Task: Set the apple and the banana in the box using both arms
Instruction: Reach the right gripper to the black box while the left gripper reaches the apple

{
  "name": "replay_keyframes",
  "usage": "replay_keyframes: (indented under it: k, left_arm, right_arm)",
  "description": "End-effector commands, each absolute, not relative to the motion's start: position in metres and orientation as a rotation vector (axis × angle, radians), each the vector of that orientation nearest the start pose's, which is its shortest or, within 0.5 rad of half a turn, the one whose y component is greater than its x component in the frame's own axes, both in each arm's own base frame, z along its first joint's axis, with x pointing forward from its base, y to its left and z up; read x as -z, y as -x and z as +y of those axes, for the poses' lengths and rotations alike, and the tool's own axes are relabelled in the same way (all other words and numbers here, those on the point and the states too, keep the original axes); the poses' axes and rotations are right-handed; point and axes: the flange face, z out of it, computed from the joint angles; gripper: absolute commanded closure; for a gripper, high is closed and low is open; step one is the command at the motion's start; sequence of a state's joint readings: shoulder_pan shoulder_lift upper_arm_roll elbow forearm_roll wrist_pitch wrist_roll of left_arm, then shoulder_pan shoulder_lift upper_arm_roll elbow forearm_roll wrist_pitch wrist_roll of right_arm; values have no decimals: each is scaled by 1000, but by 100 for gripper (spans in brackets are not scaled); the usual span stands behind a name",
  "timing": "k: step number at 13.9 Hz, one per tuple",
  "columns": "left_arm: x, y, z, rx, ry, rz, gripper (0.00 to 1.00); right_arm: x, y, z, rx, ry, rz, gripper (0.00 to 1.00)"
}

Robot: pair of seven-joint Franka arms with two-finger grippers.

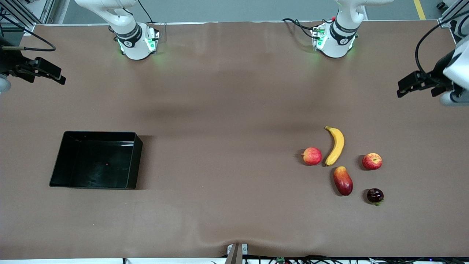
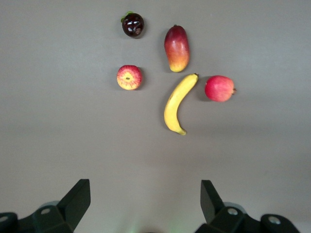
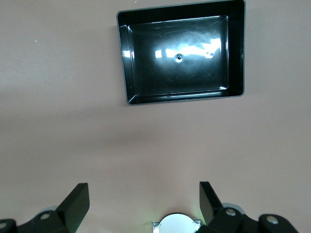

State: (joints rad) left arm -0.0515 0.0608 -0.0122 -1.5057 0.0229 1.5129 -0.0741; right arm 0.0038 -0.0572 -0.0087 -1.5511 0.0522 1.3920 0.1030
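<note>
The apple (image 1: 372, 161), red with yellow streaks and a stem dimple, lies toward the left arm's end of the table; it also shows in the left wrist view (image 2: 129, 77). The yellow banana (image 1: 335, 145) (image 2: 179, 103) lies beside it. The black box (image 1: 95, 161) (image 3: 180, 53) sits empty toward the right arm's end. My left gripper (image 1: 405, 87) (image 2: 146, 189) is open and empty, up in the air at the table's end, apart from the fruit. My right gripper (image 1: 55, 75) (image 3: 144, 190) is open and empty, raised at the other end, apart from the box.
A pinkish-red round fruit (image 1: 311, 156) lies beside the banana. A red-yellow mango-like fruit (image 1: 343, 180) and a dark round fruit (image 1: 375, 195) lie nearer the front camera than the apple. The brown table surface is flat at the front edge.
</note>
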Motion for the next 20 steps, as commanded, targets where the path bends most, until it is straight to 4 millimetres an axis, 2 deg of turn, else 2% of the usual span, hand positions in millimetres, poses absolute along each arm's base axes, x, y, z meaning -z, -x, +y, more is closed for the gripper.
replay_keyframes:
  k: [1,4,6,9,11,15,18,20]
  left_arm:
    - [-570,-607,-9,-47,3092,-54,0]
    - [-493,-640,24,-61,3094,-126,0]
    - [-442,-649,38,-35,3095,-156,0]
    - [-384,-654,41,19,3099,-163,0]
    - [-347,-658,44,3,3101,-167,0]
    - [-285,-652,45,10,3105,-161,0]
    - [-262,-651,44,-21,3107,-160,0]
    - [-250,-652,43,-21,3108,-156,0]
  right_arm:
    - [-652,-518,8,-154,3087,151,0]
    - [-650,-518,7,-158,3087,153,0]
    - [-649,-518,8,-161,3087,151,0]
    - [-639,-523,4,-168,3093,161,0]
    - [-625,-529,-1,-179,3096,178,0]
    - [-577,-546,-27,-130,3093,253,0]
    - [-539,-570,-56,-131,3089,315,0]
    - [-502,-589,-70,-144,3089,309,0]
